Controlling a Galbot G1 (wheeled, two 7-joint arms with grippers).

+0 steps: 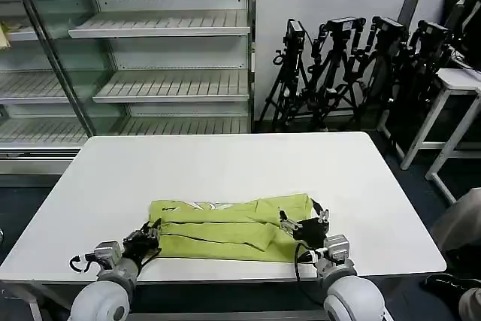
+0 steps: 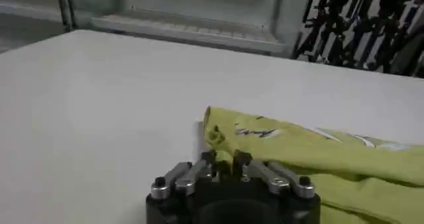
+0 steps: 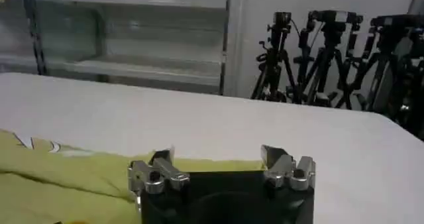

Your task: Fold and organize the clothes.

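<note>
A lime T-shirt (image 1: 229, 227) lies folded into a long band near the white table's (image 1: 225, 163) near edge, the left gripper (image 1: 147, 234) closed at its left end, the right gripper (image 1: 302, 222) spread at its right end, crosswise folds seemingly remaining.

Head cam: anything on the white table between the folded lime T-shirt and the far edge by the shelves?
Nothing: in the head view the white table is bare from the folded lime-green cotton T-shirt to its far edge.

Lime-green T-shirt (image 1: 229, 227) folded into a long band, white print showing, near table's front edge
</note>
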